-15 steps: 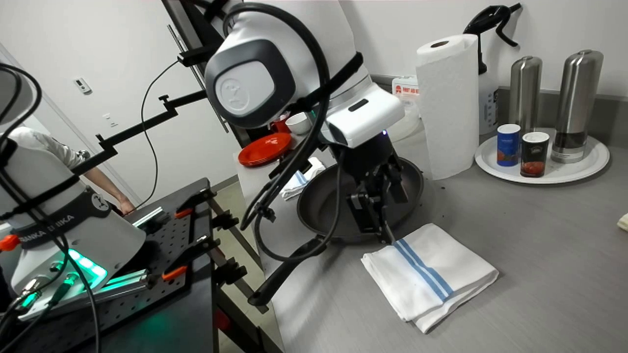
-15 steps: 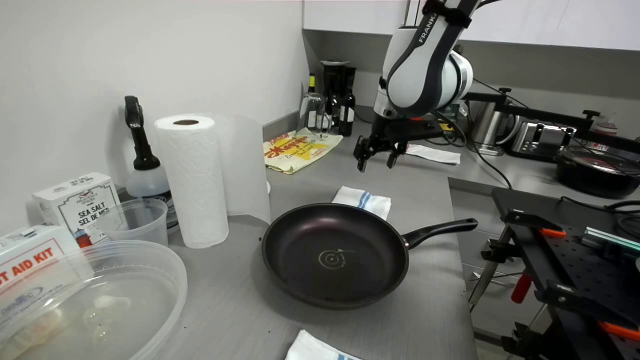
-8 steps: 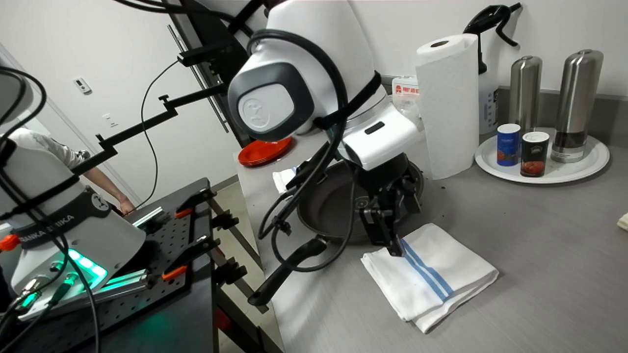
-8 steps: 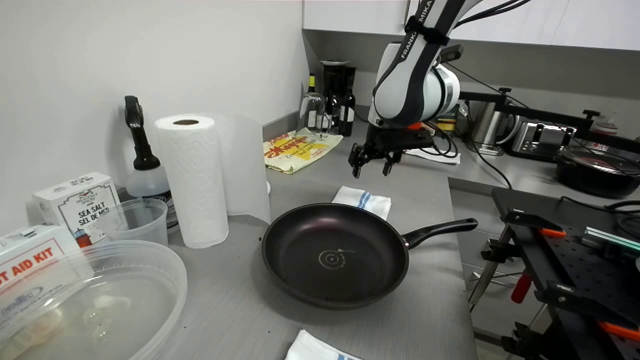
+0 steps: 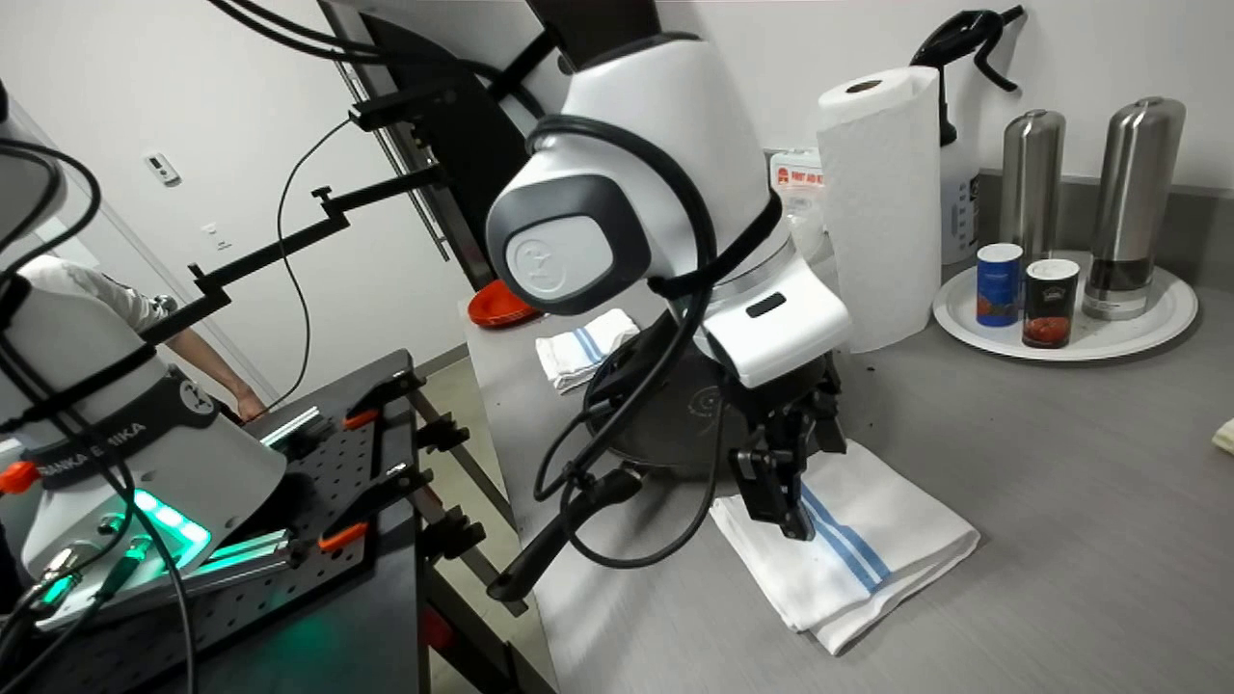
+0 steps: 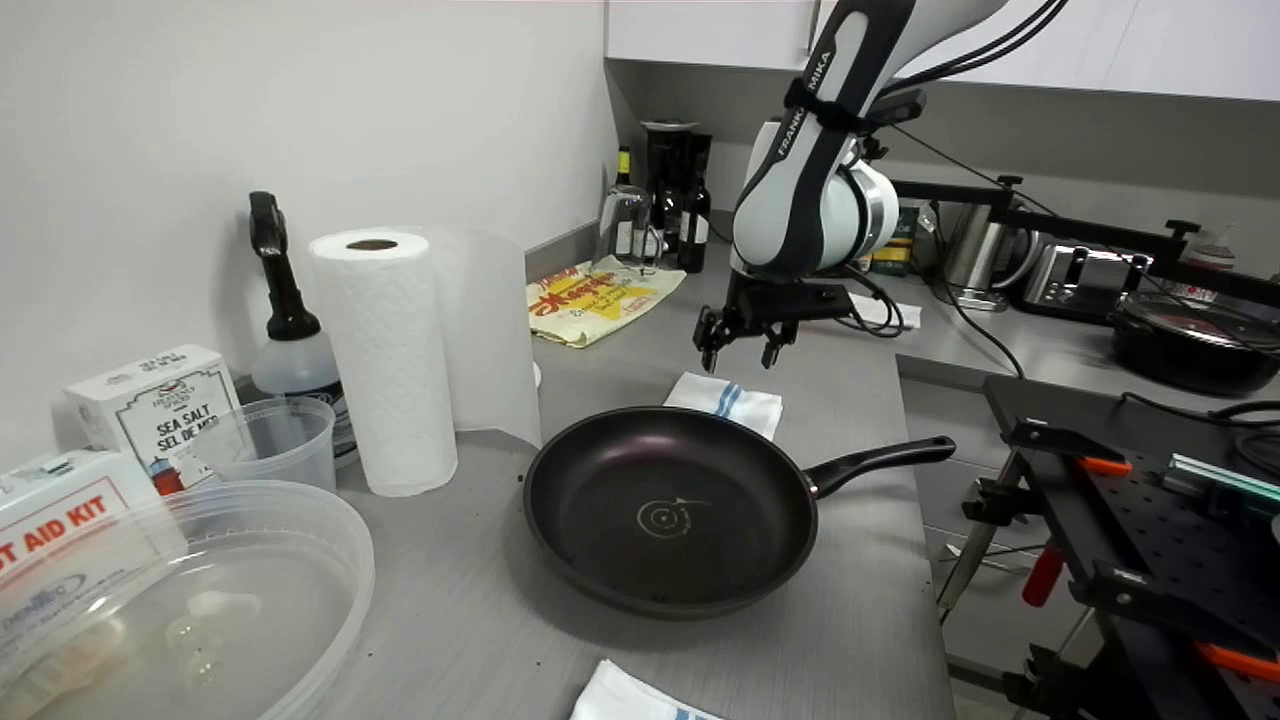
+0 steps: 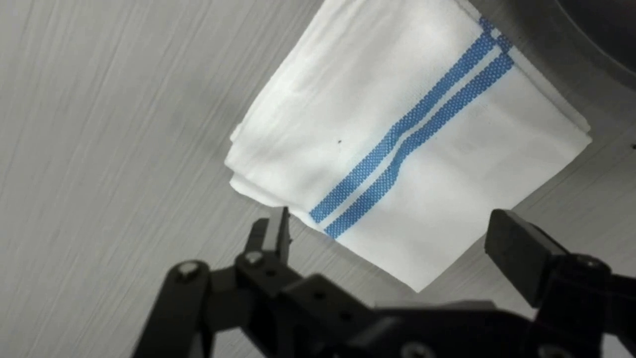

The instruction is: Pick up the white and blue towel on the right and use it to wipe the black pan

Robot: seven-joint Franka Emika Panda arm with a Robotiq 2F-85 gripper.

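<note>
The white and blue towel [image 5: 897, 511] lies folded on the grey counter beside the black pan [image 5: 675, 424]. In an exterior view the towel [image 6: 695, 392] is partly hidden behind the pan [image 6: 670, 515]. The pan's handle points to the counter's edge. My gripper [image 5: 815, 490] is open and empty, above the towel; it also shows in an exterior view [image 6: 738, 362]. In the wrist view a towel [image 7: 412, 144] corner lies between the spread fingers [image 7: 390, 219], seemingly below them. The pan's rim [image 7: 606, 35] shows at the upper right.
A paper-towel roll [image 5: 879, 222] stands behind the pan. A smaller blue-striped white cloth [image 5: 586, 349] lies on the pan's far side. A white plate [image 5: 1166, 308] holds shakers and mills. A clear plastic tub [image 6: 345, 590] is near the wall. A cable loop hangs beside the gripper.
The arm has come down and moved sideways, from over the pan to over the towel in an exterior view. The gripper stays open. Towel and pan have not moved.
</note>
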